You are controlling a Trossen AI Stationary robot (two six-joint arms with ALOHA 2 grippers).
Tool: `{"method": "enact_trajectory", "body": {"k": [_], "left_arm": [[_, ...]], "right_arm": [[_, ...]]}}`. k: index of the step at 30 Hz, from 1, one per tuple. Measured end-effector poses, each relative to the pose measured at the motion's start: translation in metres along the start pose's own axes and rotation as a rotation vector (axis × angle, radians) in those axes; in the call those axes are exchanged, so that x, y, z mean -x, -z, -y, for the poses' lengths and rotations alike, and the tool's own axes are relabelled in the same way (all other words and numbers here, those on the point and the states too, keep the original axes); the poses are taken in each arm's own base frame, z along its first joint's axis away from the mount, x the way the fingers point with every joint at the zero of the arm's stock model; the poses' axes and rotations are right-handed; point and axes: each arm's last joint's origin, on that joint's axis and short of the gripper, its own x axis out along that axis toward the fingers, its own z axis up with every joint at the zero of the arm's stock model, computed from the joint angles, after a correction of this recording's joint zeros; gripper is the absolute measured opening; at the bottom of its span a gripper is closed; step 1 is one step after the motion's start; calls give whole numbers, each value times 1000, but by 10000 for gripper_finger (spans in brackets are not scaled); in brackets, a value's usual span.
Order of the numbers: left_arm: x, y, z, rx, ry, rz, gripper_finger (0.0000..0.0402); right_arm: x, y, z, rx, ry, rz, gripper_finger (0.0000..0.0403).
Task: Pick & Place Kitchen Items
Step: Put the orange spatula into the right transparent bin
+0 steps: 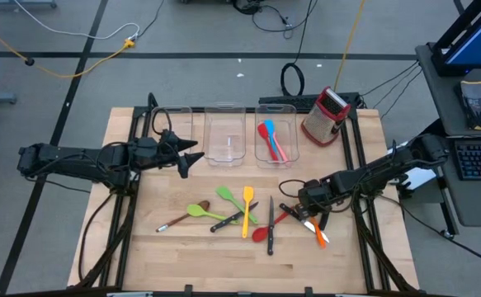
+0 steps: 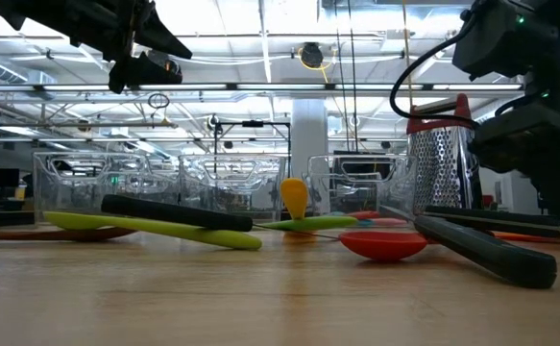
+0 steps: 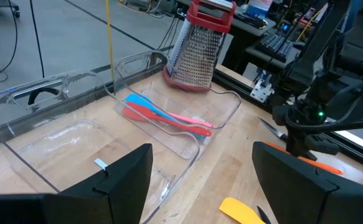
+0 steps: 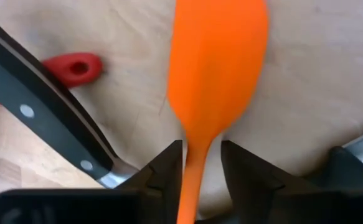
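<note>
orange spatula (image 4: 215, 74) neck sits between right tool (image 4: 202, 163) fingers.

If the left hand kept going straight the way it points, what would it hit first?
Probably the clear bin holding the blue and pink spatulas. The open left hand aims at it, though depth is hard to judge.

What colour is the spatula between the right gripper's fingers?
Orange; the spatula shows best in the right wrist view.

Black-handled knife (image 4: 50, 118) tight beside orange spatula (image 4: 215, 81), right hand (image 4: 201, 163).
</note>
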Motion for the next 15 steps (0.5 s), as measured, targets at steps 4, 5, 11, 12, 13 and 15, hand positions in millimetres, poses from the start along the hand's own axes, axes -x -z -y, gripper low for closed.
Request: {"method": "enact_trajectory", "body": {"k": [4, 5, 11, 12, 13, 15], "left_arm": [[0, 0, 0, 0, 0, 0, 278], [0, 0, 0, 0, 0, 0, 278], [0, 0, 0, 0, 1, 0, 278], [0, 0, 0, 0, 1, 0, 278], [0, 0, 0, 0, 1, 0, 278], [0, 0, 0, 0, 1, 0, 278]], "right_arm": [[0, -1, 0, -8, 1, 19, 66], [0, -1, 0, -12, 1, 25, 59], [0, -1, 0, -28, 1, 37, 27], [0, -1, 0, -28, 1, 37, 25], [0, -1, 0, -28, -1, 38, 24], [1, -1, -1, -37, -10, 38, 25]]}}
